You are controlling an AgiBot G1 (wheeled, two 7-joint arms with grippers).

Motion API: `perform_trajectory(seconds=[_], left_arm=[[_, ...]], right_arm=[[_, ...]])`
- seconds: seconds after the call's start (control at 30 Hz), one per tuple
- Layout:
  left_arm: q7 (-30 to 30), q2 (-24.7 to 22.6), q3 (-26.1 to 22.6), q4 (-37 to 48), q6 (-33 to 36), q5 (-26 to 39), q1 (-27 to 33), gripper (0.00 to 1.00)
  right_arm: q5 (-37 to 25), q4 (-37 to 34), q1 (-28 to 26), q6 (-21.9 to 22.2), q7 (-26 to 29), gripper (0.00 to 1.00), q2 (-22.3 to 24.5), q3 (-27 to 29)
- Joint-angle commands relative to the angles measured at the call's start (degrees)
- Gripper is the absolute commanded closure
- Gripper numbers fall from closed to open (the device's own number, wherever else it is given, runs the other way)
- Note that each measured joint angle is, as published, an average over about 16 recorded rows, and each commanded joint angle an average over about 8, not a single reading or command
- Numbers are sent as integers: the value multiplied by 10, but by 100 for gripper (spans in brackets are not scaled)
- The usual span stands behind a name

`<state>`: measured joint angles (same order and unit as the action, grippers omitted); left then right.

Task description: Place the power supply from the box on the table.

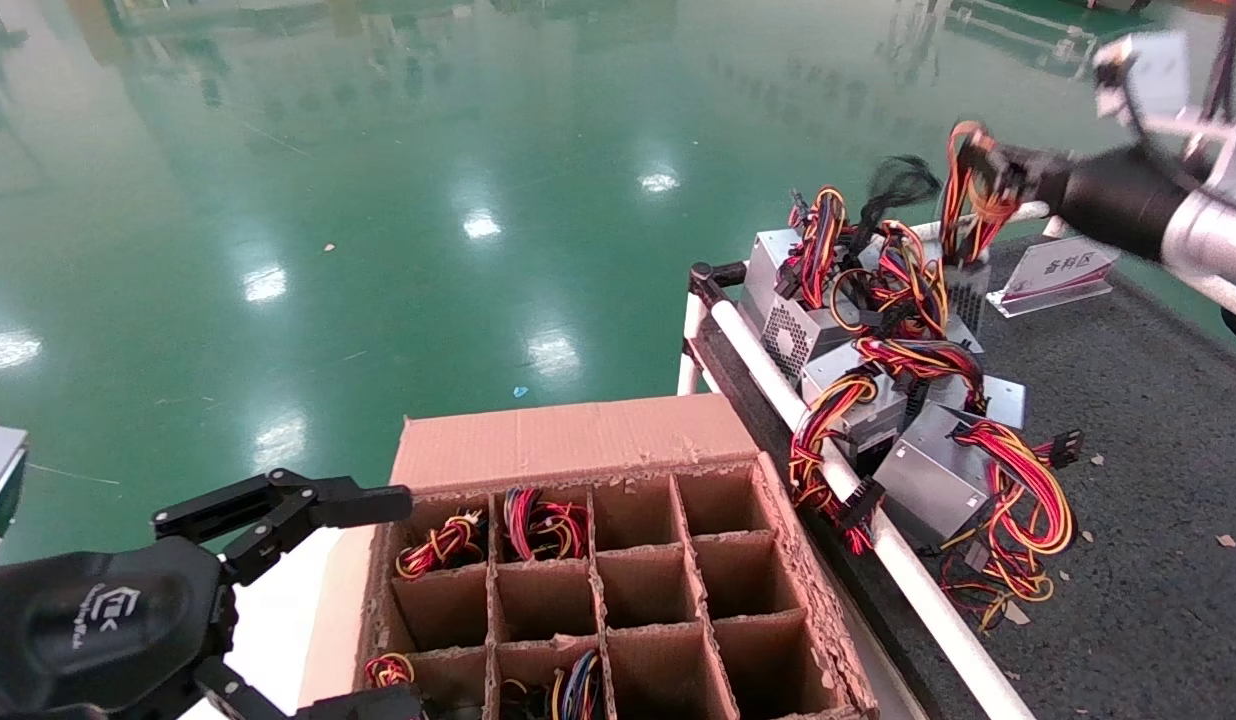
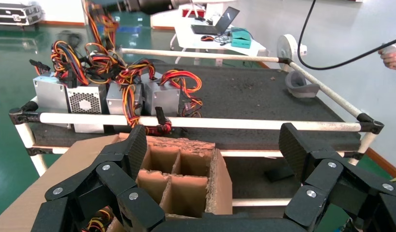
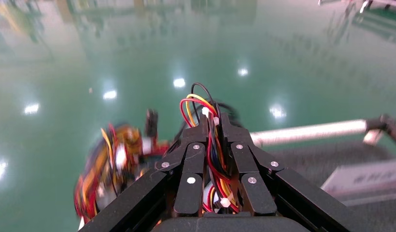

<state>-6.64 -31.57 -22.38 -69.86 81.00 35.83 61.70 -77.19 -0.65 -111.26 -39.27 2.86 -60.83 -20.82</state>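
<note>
Two grippers show. The right gripper (image 3: 213,126) pinches the power supply's wire bundle (image 1: 968,190) above the table (image 1: 1158,440). The left gripper (image 2: 213,145) hangs spread wide beside the box (image 1: 618,570).

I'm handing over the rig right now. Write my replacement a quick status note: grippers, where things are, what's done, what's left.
Right gripper: shut on the wire bundle of a power supply, held above the table's far end; the unit's body is hard to make out.
Left gripper: open, idle beside the box.
Done: several power supplies already lie piled along the table's rail.
Left: set this one down, let go, then empty the cells that show wires.
</note>
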Motion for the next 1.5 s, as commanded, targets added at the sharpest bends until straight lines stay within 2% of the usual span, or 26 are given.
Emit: perform_trajectory(seconds=[0.03,0.23,0.27,0.5,0.53,0.93,1.3,1.5], left_arm=[[0,0,0,0,0,0,0,0],[0,0,0,0,0,0,0,0],[0,0,0,0,0,0,0,0],[0,0,0,0,0,0,0,0],[0,0,0,0,0,0,0,0],[0,0,0,0,0,0,0,0],[0,0,0,0,0,0,0,0],[0,0,0,0,0,0,0,0]], right_arm=[[-6,-4,7,1,-2,100,-2,-4],[-14,-7,21,7,0,100,-5,-10],[-15,-7,22,8,1,96,-5,-10],[-17,-4,25,9,4,10,-5,-12],[-17,-4,25,9,4,2,-5,-12],[-17,-2,21,7,6,0,-4,-12],[-22,7,-39,-28,32,0,12,-16],[-20,19,-46,-40,38,0,19,-17]])
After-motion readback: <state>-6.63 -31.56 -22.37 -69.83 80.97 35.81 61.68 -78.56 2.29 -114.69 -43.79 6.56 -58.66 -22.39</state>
